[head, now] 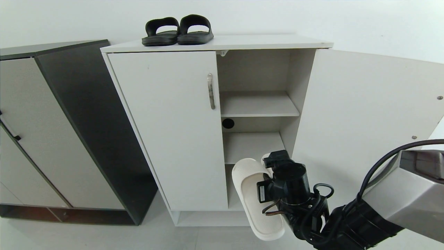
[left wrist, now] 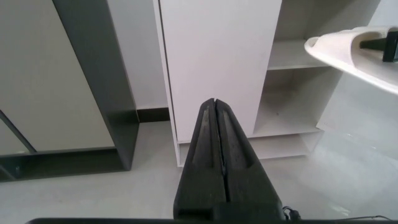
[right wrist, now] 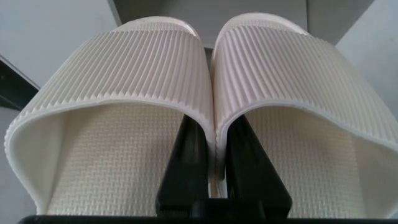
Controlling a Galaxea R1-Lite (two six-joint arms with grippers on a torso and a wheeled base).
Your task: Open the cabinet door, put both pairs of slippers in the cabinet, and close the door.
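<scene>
Two white slippers (right wrist: pixel 118 93) are being held as a pair by the right gripper (right wrist: pixel 216 146). Its fingers (right wrist: pixel 186 168) are being slid in under the straps, one into each slipper, and are being clamped on the two inner edges, which are touching.

In the head view the right gripper (head: pixel 270 175) is being kept low, just in front of the open right half of the cabinet (head: pixel 215 43). The white slippers (head: pixel 255 198) are being carried side by side, toes raised toward the lower shelves (head: pixel 258 104) and heels hanging nearer the robot. Their straps are being shown as ribbed and cream-white, their footbeds as finely patterned.

The left gripper (left wrist: pixel 214 109) is being held back from the cabinet above the floor (left wrist: pixel 124 193), facing the left door (left wrist: pixel 217 56), its fingers being pressed together on nothing.

The left door (head: pixel 166 128) is being kept shut over the cabinet's left half, its metal handle (head: pixel 210 91) at the inner edge. The right door (head: pixel 364 114) is being left swung wide, beside the right arm. A pair of black slippers (head: pixel 177 32) is being kept on the cabinet's top, above the left door. A dark cabinet (head: pixel 86 121) is being seen just beside, on the left.
</scene>
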